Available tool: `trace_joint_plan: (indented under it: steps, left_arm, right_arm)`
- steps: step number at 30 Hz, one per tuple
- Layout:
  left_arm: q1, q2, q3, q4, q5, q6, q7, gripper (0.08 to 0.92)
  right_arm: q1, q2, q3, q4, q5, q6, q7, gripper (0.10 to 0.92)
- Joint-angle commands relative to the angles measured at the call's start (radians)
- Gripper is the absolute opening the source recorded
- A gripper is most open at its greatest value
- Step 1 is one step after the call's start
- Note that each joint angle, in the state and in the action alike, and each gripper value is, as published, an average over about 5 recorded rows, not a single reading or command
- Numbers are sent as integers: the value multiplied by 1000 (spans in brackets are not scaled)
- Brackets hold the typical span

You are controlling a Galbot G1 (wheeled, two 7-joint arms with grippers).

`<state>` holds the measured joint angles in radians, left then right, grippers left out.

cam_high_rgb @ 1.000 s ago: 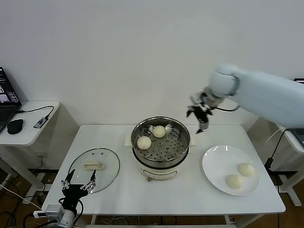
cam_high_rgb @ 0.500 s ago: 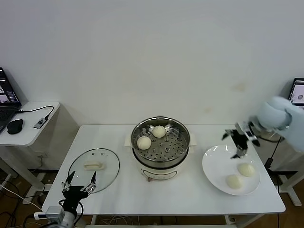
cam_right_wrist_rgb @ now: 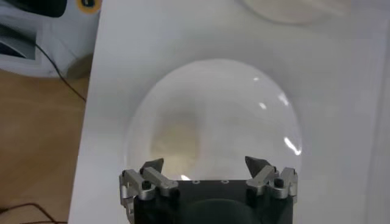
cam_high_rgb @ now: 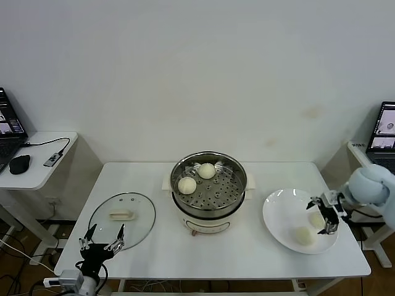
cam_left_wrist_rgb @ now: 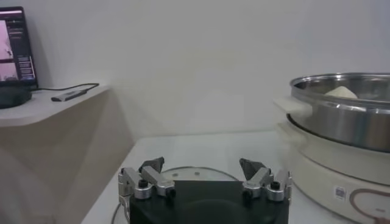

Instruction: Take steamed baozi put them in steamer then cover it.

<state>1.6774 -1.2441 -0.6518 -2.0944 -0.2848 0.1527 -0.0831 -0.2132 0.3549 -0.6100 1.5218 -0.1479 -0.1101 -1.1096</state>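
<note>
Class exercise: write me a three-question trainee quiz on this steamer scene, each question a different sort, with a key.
1. True or false: the cover sits on the steamer.
2. How many baozi lie on the plate? A) one B) two C) three
3. Fill in: the right gripper hovers over the ____ with fingers open.

Key: 1. False, it lies on the table near the open left gripper. 2. B. 3. plate.

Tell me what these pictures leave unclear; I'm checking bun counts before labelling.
- Head view: right gripper covers part of one baozi on the plate.
- Right wrist view: plate's baozi only a blur.
- Left wrist view: steamer wall hides its contents, frame edge crops it.
</note>
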Motion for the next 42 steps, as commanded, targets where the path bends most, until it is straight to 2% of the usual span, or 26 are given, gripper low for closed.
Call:
trace_joint_plan:
  steps: [1, 18, 36, 42]
  left_arm:
    - [1, -1, -1, 0, -1, 0, 0, 823]
    - [-3, -2, -4, 9, -1, 0, 1, 823]
    - [-8, -7, -1, 11, 0, 0, 0, 823]
    - [-6, -8, -1, 8, 0, 0, 0, 823]
  right_arm:
    - [-142, 14, 90, -13, -52, 3, 12, 823]
    - [-151, 102, 92, -98, -90, -6, 44, 798]
    - [-150, 130, 92, -112, -104, -26, 54, 672]
    - [-142, 121, 97, -105, -104, -25, 47, 605]
